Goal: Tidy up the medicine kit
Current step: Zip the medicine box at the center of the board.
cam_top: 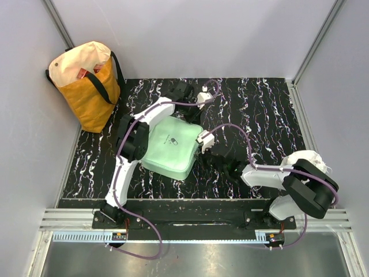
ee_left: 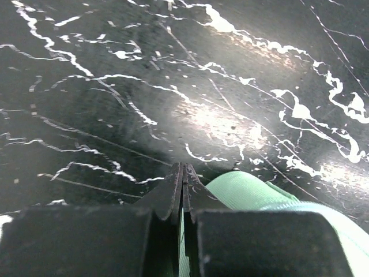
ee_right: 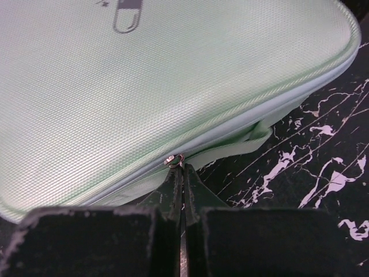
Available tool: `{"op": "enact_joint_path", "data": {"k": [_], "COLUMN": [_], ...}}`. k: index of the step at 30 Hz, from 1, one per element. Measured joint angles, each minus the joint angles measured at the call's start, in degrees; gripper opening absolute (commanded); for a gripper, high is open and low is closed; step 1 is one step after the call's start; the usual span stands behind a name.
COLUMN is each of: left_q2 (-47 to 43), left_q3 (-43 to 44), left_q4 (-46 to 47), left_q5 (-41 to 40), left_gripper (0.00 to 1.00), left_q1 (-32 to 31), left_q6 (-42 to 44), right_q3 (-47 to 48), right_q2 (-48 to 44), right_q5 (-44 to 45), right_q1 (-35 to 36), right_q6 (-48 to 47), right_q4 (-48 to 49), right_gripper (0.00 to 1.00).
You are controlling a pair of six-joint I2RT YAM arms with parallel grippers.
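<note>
The medicine kit [cam_top: 170, 147], a mint-green zip case with a pill logo [ee_right: 127, 20] on its lid, lies closed on the black marbled table. My right gripper [ee_right: 183, 167] is at the case's right edge [cam_top: 199, 151], shut on the small metal zipper pull [ee_right: 176, 160]. A green strap [ee_right: 242, 144] hangs just beside it. At the case's far edge, my left gripper [ee_left: 183, 167] is shut. A thin green strip shows between its pads, and the strap's loop [ee_left: 248, 193] bulges out to their right.
A yellow-and-cream tote bag [cam_top: 89, 86] stands at the back left corner with items inside. Grey walls close in the table [cam_top: 259, 115] on three sides. A metal rail [cam_top: 190, 219] runs along the near edge.
</note>
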Motion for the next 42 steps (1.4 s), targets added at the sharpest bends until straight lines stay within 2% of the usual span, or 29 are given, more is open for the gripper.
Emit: {"op": "enact_joint_path", "data": {"k": [9, 14, 17, 20, 21, 22, 23, 25, 29, 32, 34, 36, 38, 42], "left_q2": [-0.48, -0.46, -0.87, -3.39, -4.61, -6.21, -7.39, -10.80, -19.85, -28.85, -37.64, -46.86, -57.27, -69.66], "left_q3": [-4.31, -5.09, -6.71, -11.28, -13.57, -16.41, -18.25, -23.26, -28.33, -29.49, -33.20, -41.18, -48.06, -65.81], "left_q4": [-2.51, -11.91, -11.91, -7.02, -4.22, -1.07, 0.92, 6.73, 13.86, 16.79, 19.63, 23.12, 25.86, 29.81], "left_q5": [1.84, 4.55, 5.90, 5.49, 4.94, 4.15, 3.50, 1.90, -3.89, -9.35, -12.70, -16.06, -18.14, -23.37], "left_gripper": [0.00, 0.00, 0.00, 0.05, 0.22, 0.27, 0.26, 0.36, 0.37, 0.38, 0.39, 0.39, 0.38, 0.35], "left_q1": [-2.45, -3.43, -4.24, -3.15, -2.60, -1.66, -0.74, 3.04, 11.78, 13.77, 11.93, 8.44, 2.10, -11.37], "left_q6": [2.97, 3.96, 2.82, -3.19, -6.54, -10.99, -13.99, -22.75, -35.17, -39.58, -41.70, -43.87, -45.97, -53.09], "right_q3": [3.78, 4.42, 4.42, 4.28, 3.96, 3.23, 2.16, -0.17, -2.47, -2.69, -2.78, -2.80, -3.04, -3.58], "right_q2": [4.15, 5.66, 5.73, 5.57, 5.22, 4.39, 3.15, 0.13, -3.74, -5.42, -7.04, -8.59, -9.84, -10.78], "right_q5": [2.67, 5.90, 5.29, 4.87, 4.83, 5.09, 5.84, 8.11, 17.49, 24.83, 28.76, 30.12, 30.64, 33.92], "right_q1": [-1.70, -4.28, -5.05, -5.44, -5.55, -5.73, -6.03, -6.82, -8.02, -8.33, -8.39, -8.46, -7.48, -1.03], "right_q6": [-1.73, -1.90, -1.99, -1.86, -1.73, -1.44, -1.03, 0.44, 6.86, 13.79, 18.97, 23.96, 28.55, 35.32], "right_q4": [-1.29, 0.83, 0.81, 0.94, 1.11, 1.29, 1.27, 1.16, -1.90, -5.86, -9.33, -12.72, -15.54, -18.82], "right_gripper": [0.00, 0.00, 0.00, 0.00, 0.00, 0.00, 0.00, 0.00, 0.00, 0.00, 0.00, 0.00, 0.00, 0.00]}}
